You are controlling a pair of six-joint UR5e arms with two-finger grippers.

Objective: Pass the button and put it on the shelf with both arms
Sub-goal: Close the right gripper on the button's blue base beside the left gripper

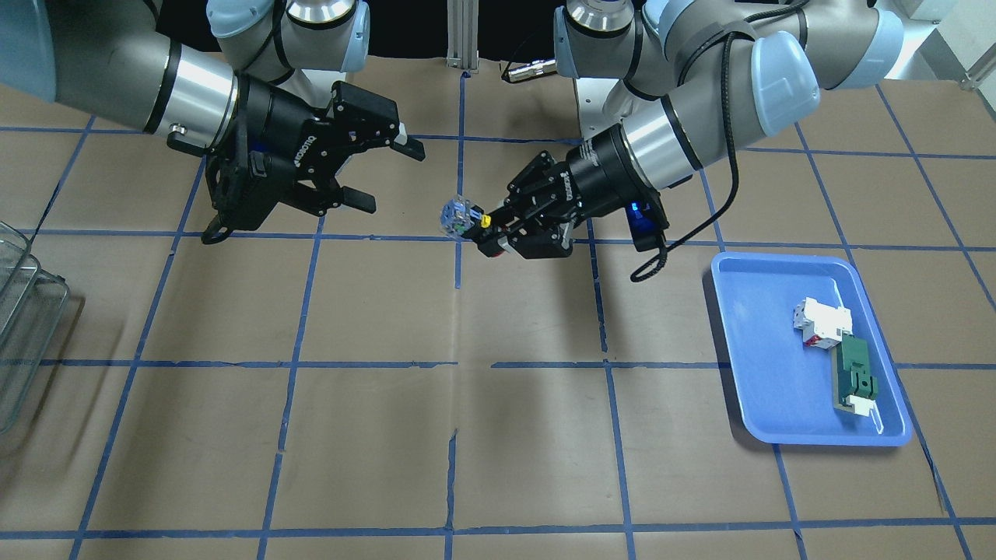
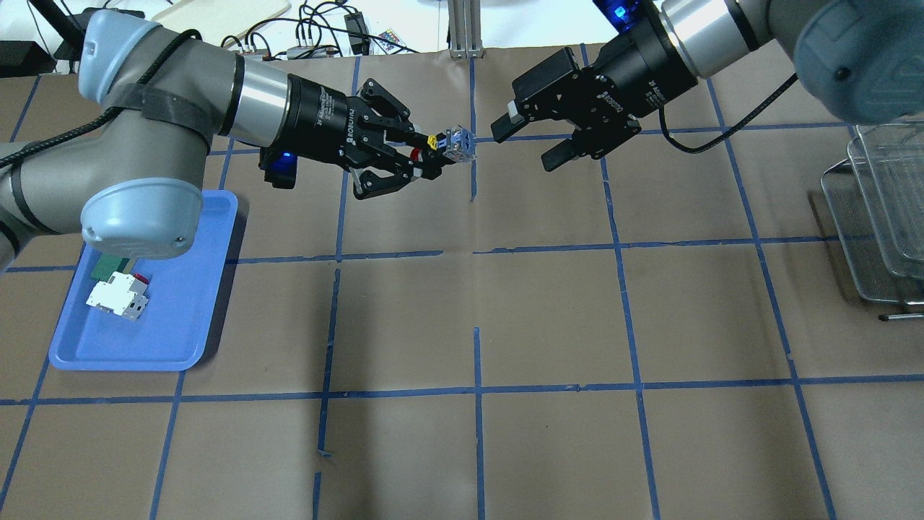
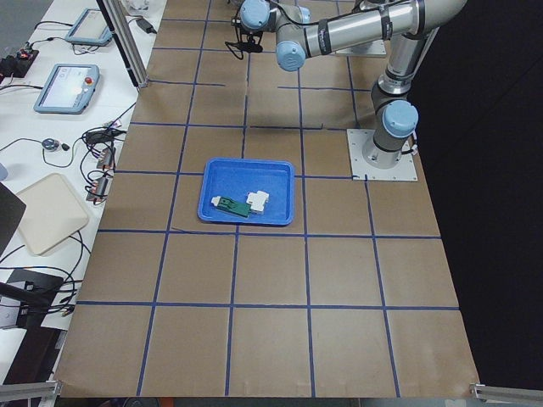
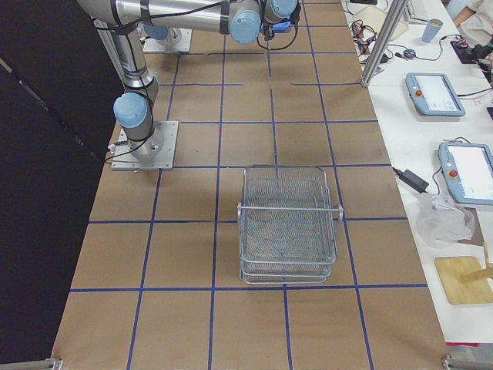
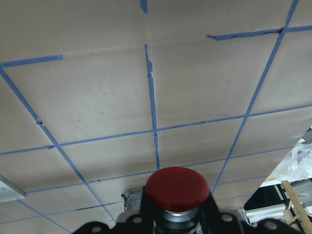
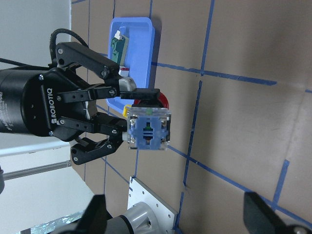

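Observation:
My left gripper (image 2: 427,156) is shut on the button (image 2: 453,144) and holds it in the air over the table's middle, the clear bluish rear block pointing at my right gripper (image 2: 527,144). The right gripper is open and empty, a short gap from the button. In the front view the left gripper (image 1: 492,232) holds the button (image 1: 461,217) and the right gripper (image 1: 389,177) faces it. The left wrist view shows the red head (image 5: 177,187). The right wrist view shows the rear block (image 6: 147,129). The wire shelf (image 2: 881,217) stands at the table's right end.
A blue tray (image 2: 209,303) on the left of the overhead view holds a white-and-red block (image 2: 115,300) and a green-and-white flat part (image 1: 856,381). The shelf also shows in the right side view (image 4: 289,223). Brown paper with blue tape lines covers the table.

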